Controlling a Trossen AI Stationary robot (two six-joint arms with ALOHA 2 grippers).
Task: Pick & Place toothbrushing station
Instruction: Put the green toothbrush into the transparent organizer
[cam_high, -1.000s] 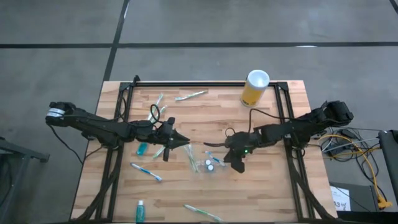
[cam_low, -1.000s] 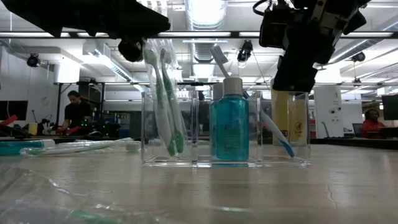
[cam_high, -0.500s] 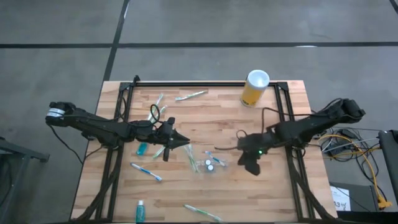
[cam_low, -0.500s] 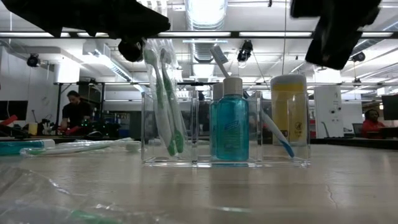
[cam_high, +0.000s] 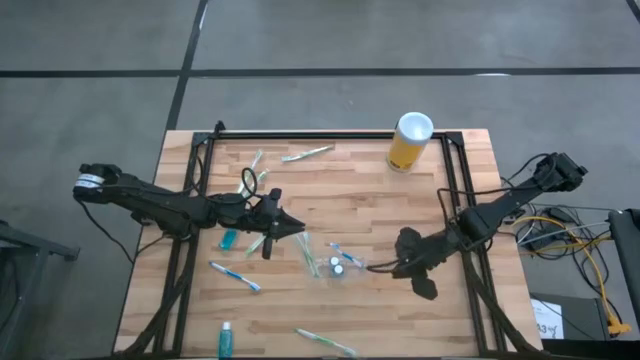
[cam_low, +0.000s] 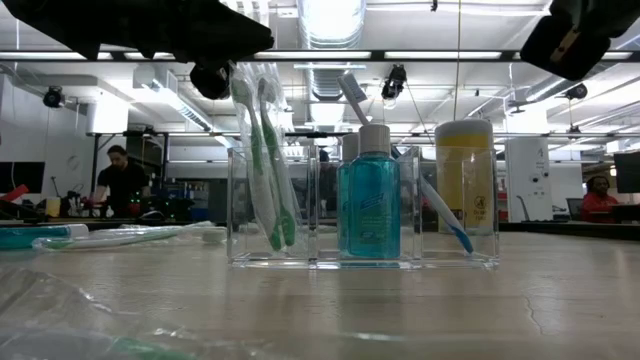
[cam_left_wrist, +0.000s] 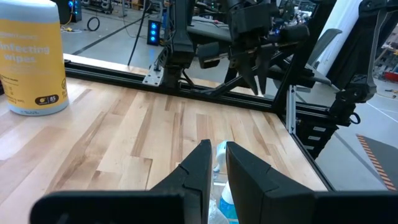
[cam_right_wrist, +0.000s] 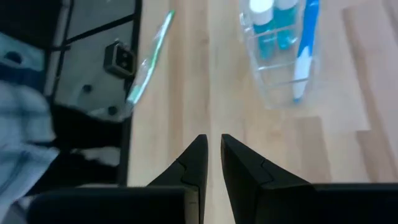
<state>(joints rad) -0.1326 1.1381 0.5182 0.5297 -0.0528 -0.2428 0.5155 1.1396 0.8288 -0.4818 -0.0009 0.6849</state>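
Wooden tabletop (cam_high: 300, 190) carried the clear cup (cam_high: 335, 265) at center; the left hand (cam_high: 297, 231), fingers nearly closed and empty, sat just upper-left of it, nearer than the right hand (cam_high: 370, 268), likewise near-closed and empty.

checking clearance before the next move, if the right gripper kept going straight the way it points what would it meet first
Probably the clear organizer. In its wrist view the right gripper aims along bare table just beside the organizer, so it might graze or narrowly miss it.

The pale wooden plank worktop (cam_high: 340, 190) looks smooth and matt. The clear glossy plastic holder (cam_low: 362, 205) is see-through. The teal tube with white cap (cam_low: 369, 195) is shiny plastic. The black frame rails (cam_left_wrist: 205, 90) look like matt metal.
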